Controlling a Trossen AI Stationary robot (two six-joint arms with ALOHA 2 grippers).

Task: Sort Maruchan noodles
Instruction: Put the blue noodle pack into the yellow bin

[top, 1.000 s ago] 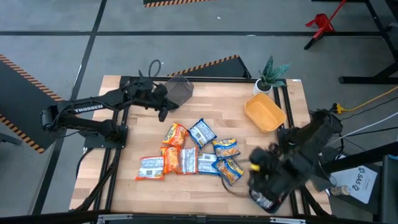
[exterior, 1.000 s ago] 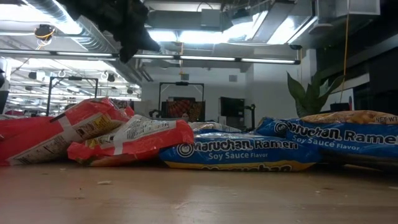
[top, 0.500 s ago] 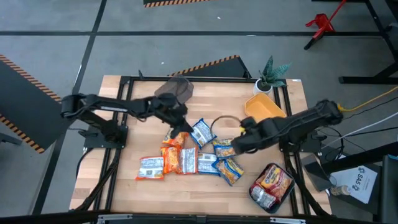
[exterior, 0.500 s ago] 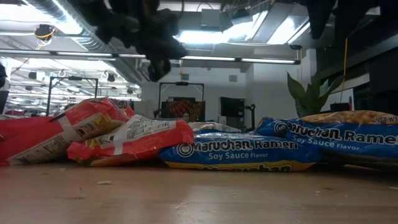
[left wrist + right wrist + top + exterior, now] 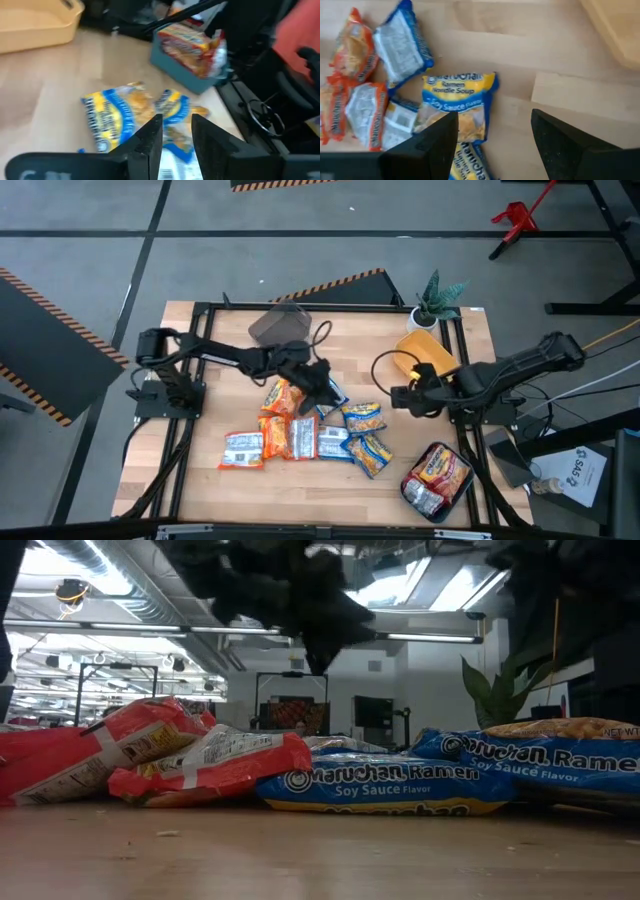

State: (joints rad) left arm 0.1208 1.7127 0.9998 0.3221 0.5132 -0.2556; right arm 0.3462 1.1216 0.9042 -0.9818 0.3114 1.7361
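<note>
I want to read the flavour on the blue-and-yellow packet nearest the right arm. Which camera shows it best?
The right wrist view: the soy sauce packet lies face up, centred and unobstructed. The high view shows it small beside the pile. The left wrist view shows blurred blue-yellow packets; which is this one I cannot tell. The low view shows blue packets at a low angle, with their flavour labels readable.

The high view looks straight down on the whole pale wooden table (image 5: 330, 345). The low view sits at tabletop height, close to the crinkly plastic noodle packets (image 5: 385, 783), facing the room beyond. The right wrist view looks closely down at the same packets; the left one looks across the table at them and also takes in the teal rectangular bin (image 5: 192, 82) farther off.
</note>
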